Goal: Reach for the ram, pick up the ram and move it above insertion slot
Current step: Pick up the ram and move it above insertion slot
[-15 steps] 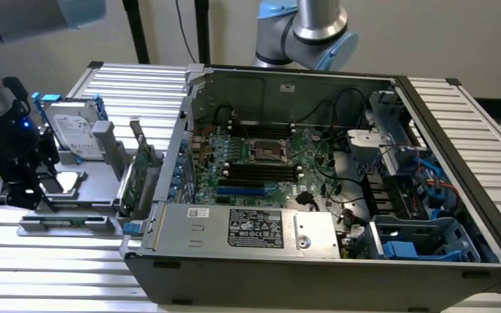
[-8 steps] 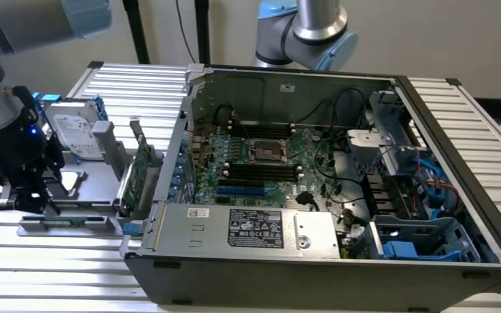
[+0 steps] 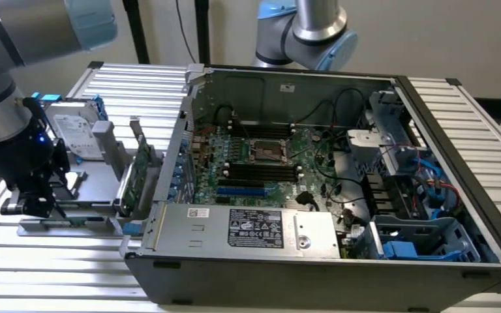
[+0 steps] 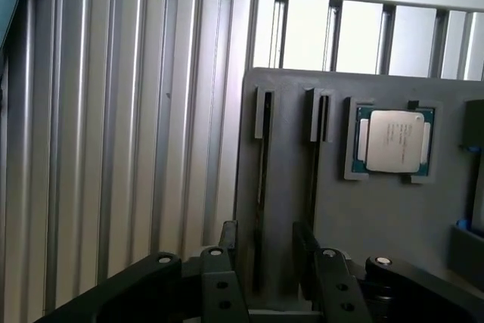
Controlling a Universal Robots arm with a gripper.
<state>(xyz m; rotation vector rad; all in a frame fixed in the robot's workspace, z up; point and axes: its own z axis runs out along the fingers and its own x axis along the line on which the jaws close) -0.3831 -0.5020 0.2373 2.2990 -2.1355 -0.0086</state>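
The ram (image 4: 260, 187) stands on edge in a groove of the grey holder (image 4: 295, 149), and I see it as a thin dark strip. My gripper (image 4: 265, 234) is open and low over the holder. One finger is on each side of that strip, and neither touches it. In the exterior view the gripper (image 3: 31, 206) hangs at the holder's near end, left of the computer case, over a greenish strip (image 3: 75, 222) that is the ram. The insertion slot (image 3: 259, 171) is one of several long black sockets on the motherboard inside the open case.
A processor chip (image 4: 393, 140) sits in a recess of the holder beside a second groove (image 4: 318, 156). A wider green card (image 3: 139, 175) stands upright on the holder between the gripper and the case wall (image 3: 177, 153), and a silver hard drive is at the holder's far end. A blue socket (image 3: 242, 191) lies below the black ones.
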